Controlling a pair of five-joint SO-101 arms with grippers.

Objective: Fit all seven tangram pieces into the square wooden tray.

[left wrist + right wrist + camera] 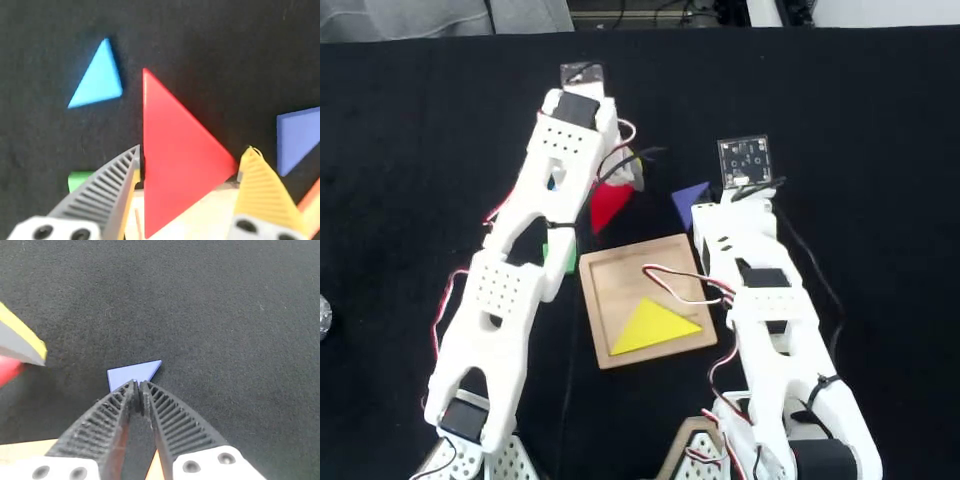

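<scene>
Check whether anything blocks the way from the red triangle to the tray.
Nothing visible does. The red triangle, in the left pincer, is at the tray's far edge; the yellow triangle lies in its near part.

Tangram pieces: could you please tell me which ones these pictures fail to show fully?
Green piece: high view, mostly under the left arm.
Red triangle: high view, partly behind the left arm.
Dark blue piece: left wrist view, cut off by the edge.
Orange piece: same view, sliver at the edge.
</scene>
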